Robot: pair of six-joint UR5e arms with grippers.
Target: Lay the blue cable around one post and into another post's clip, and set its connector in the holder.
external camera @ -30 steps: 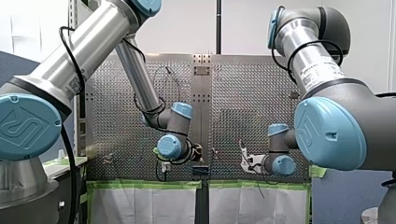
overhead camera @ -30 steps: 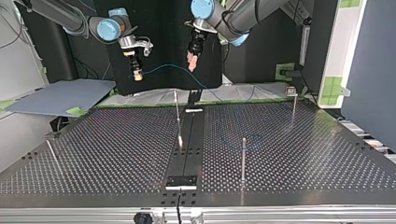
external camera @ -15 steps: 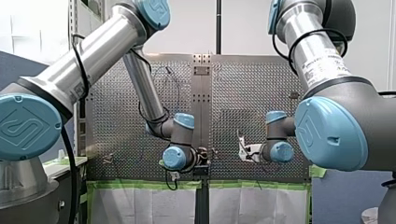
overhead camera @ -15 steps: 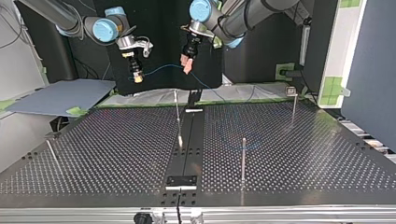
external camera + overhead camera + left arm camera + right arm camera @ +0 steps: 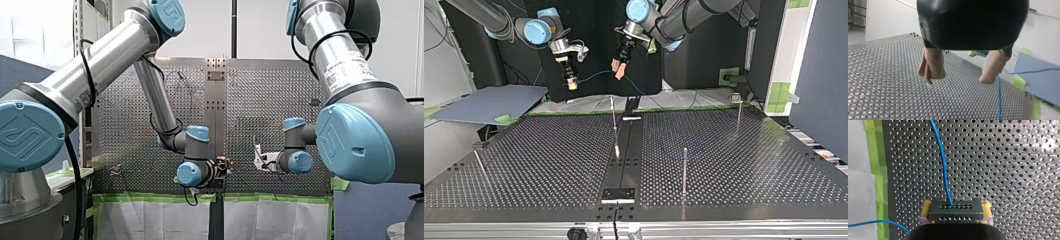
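Right wrist view puts the connector squarely before us: our right end effector pinches it by its two sides between yellow pads. It is a small dark grey block with rows of holes in its face, and the blue cable leaves its middle, thin, bright and smooth-jacketed.

Our left end effector stands spread, its beige pads apart; the cable passes just beside one pad, unpinched. In the top view the cable sags between the two end effectors, over the tabletop's edge on the arms' side.

We judge it light, limp and likely slippery, so it will need tension round a post. The rigid connector is the sure hold; on the cable itself, a pinch close to the post would serve best.
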